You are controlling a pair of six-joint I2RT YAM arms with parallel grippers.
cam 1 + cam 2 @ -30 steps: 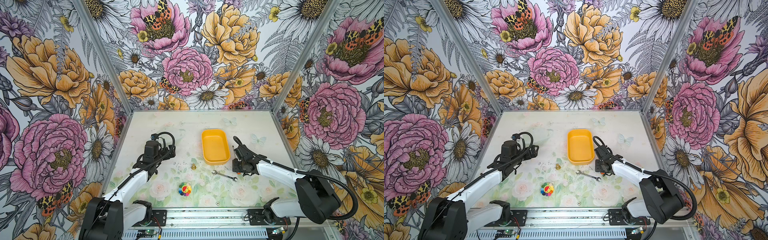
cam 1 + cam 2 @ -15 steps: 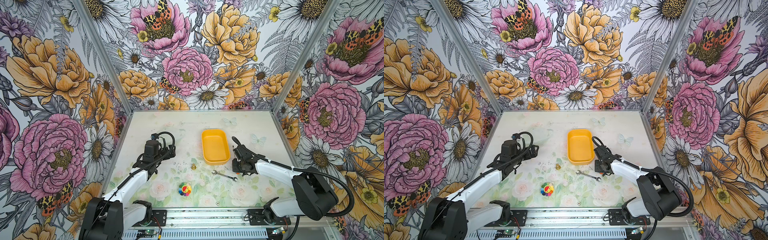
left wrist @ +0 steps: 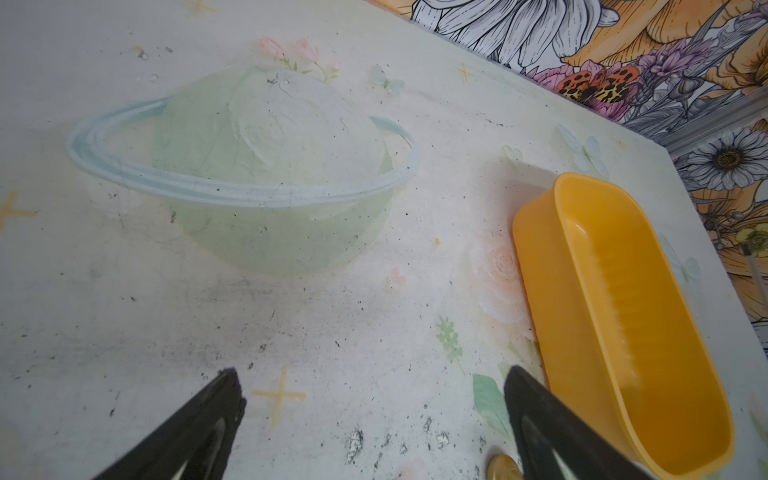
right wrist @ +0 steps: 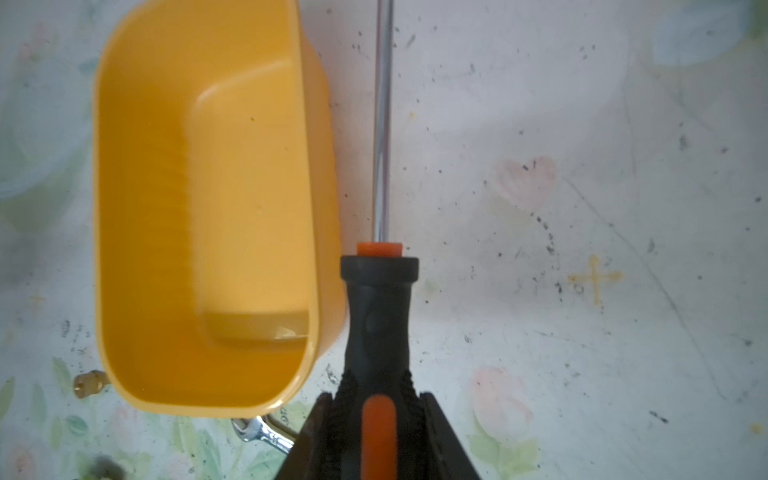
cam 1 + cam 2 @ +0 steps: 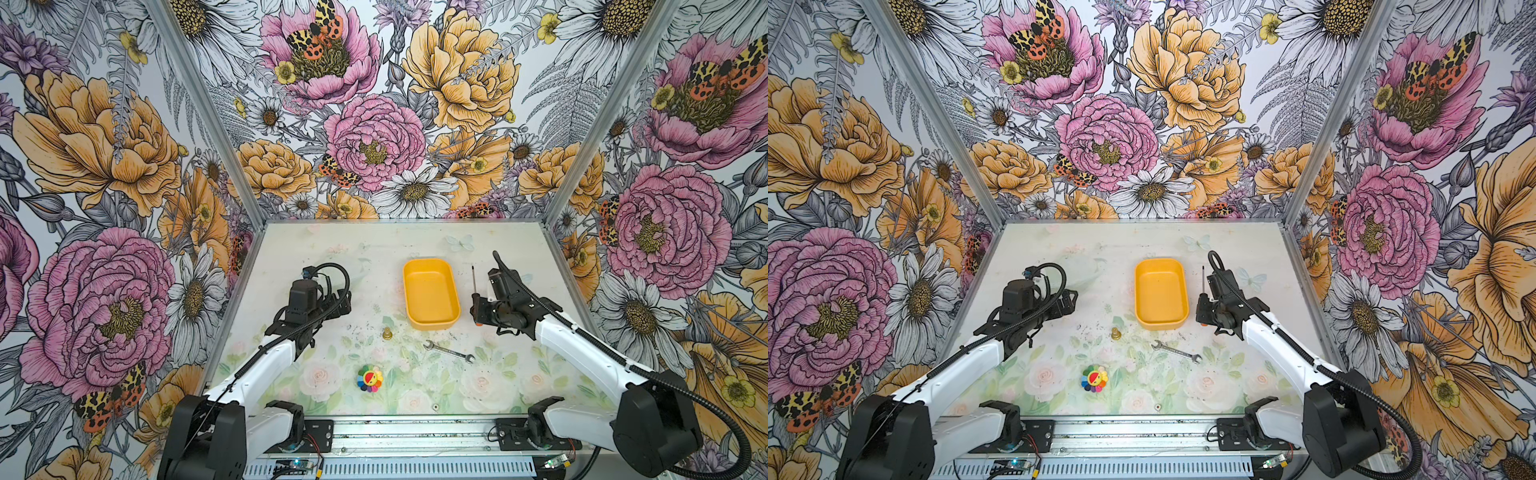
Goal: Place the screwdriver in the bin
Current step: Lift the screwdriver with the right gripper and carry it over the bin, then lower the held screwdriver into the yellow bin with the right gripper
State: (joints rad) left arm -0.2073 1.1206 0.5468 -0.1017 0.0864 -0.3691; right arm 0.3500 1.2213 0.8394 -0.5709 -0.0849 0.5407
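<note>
Silver wrench [image 5: 449, 352], small brass fitting [image 5: 387, 333] — and a rainbow flower toy [image 5: 370, 378]

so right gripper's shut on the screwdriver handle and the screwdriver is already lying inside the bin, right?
Not inside. The screwdriver is outside the bin, alongside its long wall, and the bin is empty; the right wrist view shows it. The right gripper is shut on the handle, as you said.
</note>
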